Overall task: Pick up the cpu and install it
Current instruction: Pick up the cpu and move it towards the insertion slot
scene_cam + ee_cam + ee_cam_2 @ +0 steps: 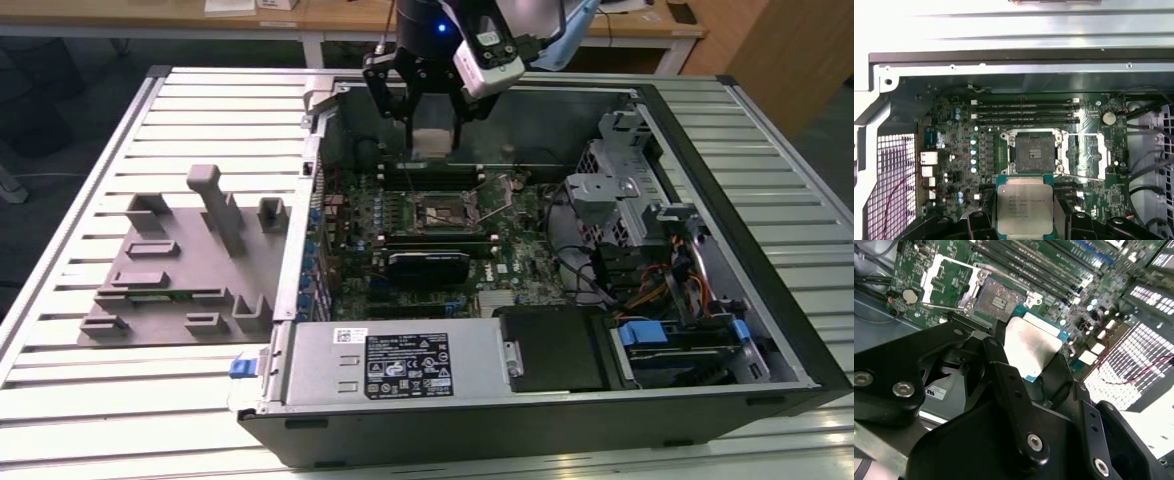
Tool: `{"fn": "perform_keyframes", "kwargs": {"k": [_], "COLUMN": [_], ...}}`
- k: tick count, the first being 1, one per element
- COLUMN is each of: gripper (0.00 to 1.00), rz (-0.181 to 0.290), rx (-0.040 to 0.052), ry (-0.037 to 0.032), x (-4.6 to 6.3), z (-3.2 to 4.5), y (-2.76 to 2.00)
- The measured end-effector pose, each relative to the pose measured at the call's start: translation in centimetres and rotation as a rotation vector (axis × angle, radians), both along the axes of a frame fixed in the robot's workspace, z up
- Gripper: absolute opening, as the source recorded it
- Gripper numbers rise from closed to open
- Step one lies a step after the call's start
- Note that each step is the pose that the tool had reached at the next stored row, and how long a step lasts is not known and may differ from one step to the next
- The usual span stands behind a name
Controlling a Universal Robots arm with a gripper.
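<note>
At the exterior view's left a grey tray (pixel 180 270) lies on the slatted worktop (pixel 134 400). Beside it stands the open computer case (pixel 561 425), whose power supply (pixel 400 365) bears a white printed label. Above the motherboard (pixel 954 150), the gripper (pixel 430 130) has its jaws closed on the cpu (pixel 1024 202). The chip has a silvery top with faint print and a teal edge, and is held clear of the open socket (pixel 1035 152). Cables and a drive cage (pixel 621 190) crowd the exterior view's right.

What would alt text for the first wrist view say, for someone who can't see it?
A black gripper holds the cpu, a square chip with a silvery top, over a green motherboard inside an open computer case. Beyond the chip, the socket lies open and empty.
</note>
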State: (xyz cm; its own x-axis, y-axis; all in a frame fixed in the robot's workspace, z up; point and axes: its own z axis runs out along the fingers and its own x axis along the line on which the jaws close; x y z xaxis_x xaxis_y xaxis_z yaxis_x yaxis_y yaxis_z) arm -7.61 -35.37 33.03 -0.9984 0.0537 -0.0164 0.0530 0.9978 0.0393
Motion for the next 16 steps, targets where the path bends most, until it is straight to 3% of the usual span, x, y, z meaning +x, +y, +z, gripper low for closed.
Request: {"fn": "perform_keyframes", "kwargs": {"k": [6, 16], "gripper": [0.54, 0.54], "rz": [0.000, 0.000], "rx": [-0.0001, -0.0024], "ry": [0.0000, 0.0002], "x": [0.2, 0.7], "z": [-0.91, -2.55], "y": [0.93, 1.59]}}
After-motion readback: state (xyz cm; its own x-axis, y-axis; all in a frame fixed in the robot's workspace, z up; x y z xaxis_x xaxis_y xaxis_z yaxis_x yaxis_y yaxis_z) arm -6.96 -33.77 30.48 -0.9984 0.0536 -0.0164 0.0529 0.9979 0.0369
